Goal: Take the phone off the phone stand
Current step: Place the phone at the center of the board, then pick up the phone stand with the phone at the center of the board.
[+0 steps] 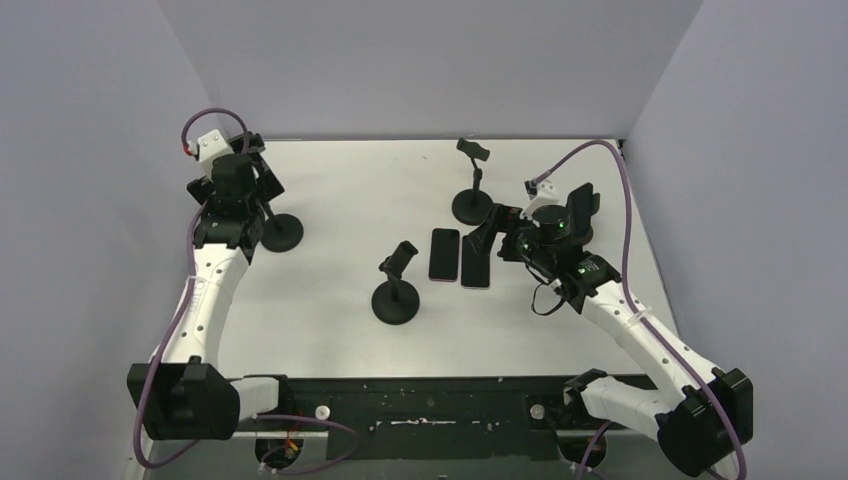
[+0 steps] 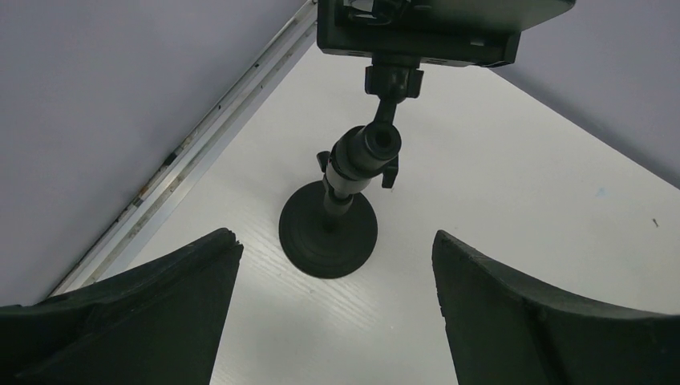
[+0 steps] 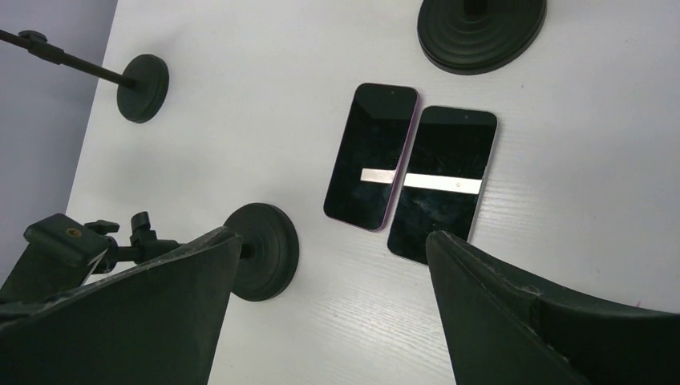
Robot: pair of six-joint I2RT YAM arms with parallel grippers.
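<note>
Found left claw (image 2: 334, 237) spread wide, gripping nothing, facing stand (image 2: 361, 152) clamping phone (image 2: 481, 10). Found right claw (image 3: 330, 234) wide too, over purple phone (image 3: 371, 156) beside dark phone (image 3: 443, 180) on table (image 3: 240, 120).

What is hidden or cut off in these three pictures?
Left wrist view: the flat black slab clamped on the black round-based stand is cut off by the top edge.
Top view: the left arm's black wrist hides that clamp.
Right wrist view: the top edge cuts another stand's black round base.
</note>
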